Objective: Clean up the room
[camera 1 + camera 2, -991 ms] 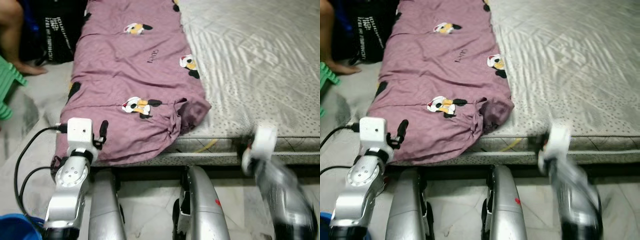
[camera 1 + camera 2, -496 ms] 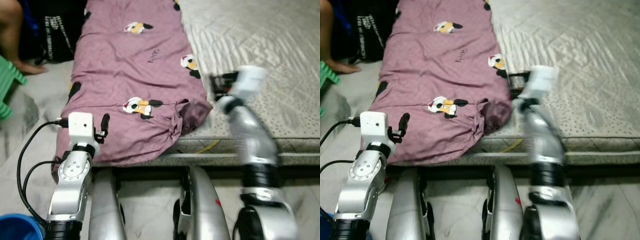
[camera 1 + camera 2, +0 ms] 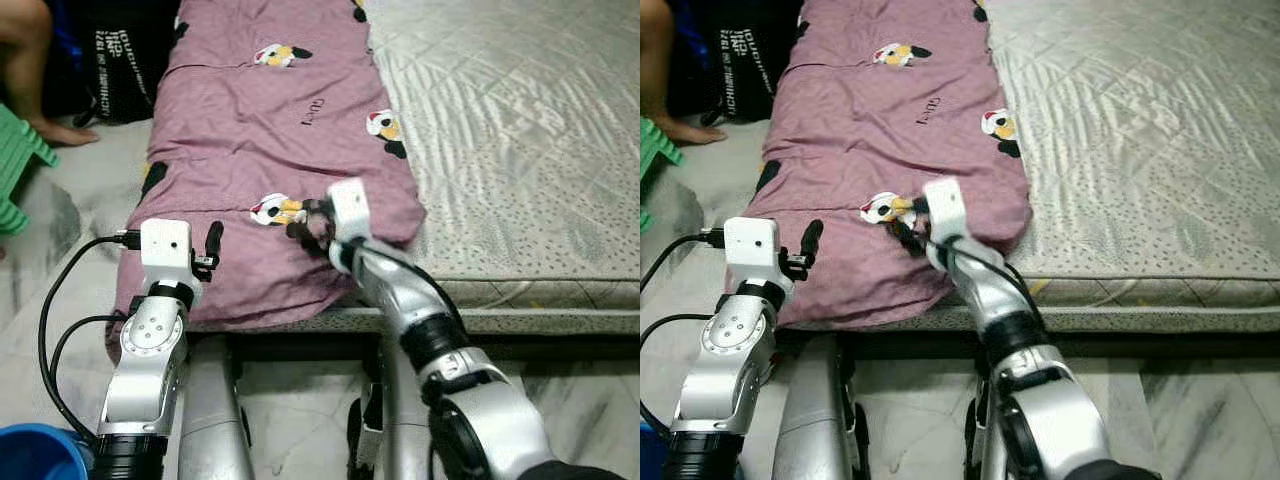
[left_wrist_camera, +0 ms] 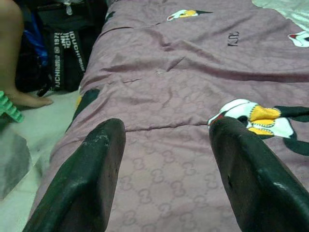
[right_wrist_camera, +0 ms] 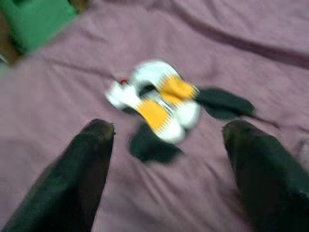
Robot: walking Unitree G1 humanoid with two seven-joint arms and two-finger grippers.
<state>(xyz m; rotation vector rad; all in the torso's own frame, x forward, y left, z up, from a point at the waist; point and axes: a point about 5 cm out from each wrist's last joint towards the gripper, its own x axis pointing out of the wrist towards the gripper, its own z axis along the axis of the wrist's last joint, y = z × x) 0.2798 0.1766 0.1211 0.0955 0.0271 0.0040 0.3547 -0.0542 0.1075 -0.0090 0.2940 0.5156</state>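
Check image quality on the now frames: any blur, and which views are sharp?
Right wrist view: motion-blurred, the cartoon print on the purple sheet is smeared and the open right gripper looks soft. Left wrist view: sharp, sheet weave and the open left gripper are crisp. Left and right eye views: mostly sharp, slight softness on the right arm; lighting even, no glare.

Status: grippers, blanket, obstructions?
Right gripper open over purple blanket. Left gripper open at its near edge. Blanket ungrasped. Nothing in between.
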